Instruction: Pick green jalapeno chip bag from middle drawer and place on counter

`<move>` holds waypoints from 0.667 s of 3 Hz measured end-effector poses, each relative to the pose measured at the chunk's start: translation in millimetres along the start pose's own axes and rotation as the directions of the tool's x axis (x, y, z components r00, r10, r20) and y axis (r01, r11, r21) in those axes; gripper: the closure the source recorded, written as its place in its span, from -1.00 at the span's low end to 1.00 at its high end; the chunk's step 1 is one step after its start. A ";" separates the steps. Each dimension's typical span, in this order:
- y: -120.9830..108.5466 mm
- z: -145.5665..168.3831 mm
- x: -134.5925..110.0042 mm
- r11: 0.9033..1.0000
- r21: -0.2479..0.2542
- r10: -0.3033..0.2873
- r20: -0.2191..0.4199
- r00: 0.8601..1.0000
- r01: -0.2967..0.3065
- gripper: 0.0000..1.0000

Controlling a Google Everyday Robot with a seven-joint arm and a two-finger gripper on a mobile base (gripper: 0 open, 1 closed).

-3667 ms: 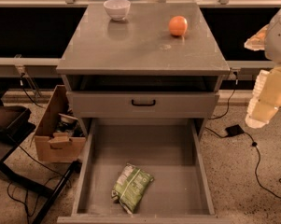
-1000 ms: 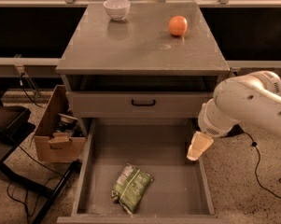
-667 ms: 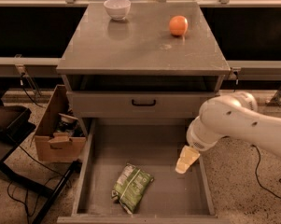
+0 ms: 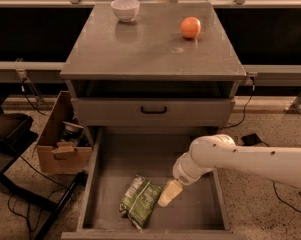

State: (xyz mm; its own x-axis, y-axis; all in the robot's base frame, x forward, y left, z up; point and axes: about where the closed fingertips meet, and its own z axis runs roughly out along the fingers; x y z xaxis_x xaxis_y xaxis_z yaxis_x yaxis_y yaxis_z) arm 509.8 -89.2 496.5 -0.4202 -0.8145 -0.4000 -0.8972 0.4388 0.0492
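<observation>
The green jalapeno chip bag (image 4: 140,200) lies flat on the floor of the open middle drawer (image 4: 190,219), left of centre near the front. My gripper (image 4: 168,194) reaches down into the drawer from the right on a white arm, its tip just right of the bag and close to its upper right edge. The grey counter (image 4: 150,44) tops the cabinet above.
A white bowl (image 4: 125,8) and an orange (image 4: 190,27) sit at the back of the counter. A shut drawer front with a black handle (image 4: 153,110) is above the open drawer. A cardboard box (image 4: 62,144) and cables lie on the floor at left.
My arm has swung in from the right side and lowered into the drawer, moving left toward the bag. The bag has not moved.
</observation>
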 end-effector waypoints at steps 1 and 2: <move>25.2 54.0 -35.3 0.995 -0.099 0.004 0.105 0.994 0.006 -1.00; 48.0 88.4 -70.2 0.983 -0.176 -0.013 0.179 0.984 0.045 -1.00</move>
State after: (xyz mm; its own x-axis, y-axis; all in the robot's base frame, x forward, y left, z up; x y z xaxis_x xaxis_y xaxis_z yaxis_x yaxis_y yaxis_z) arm 508.2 22.7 446.1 -0.3775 -0.7393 -0.5576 -0.9251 0.3280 0.1915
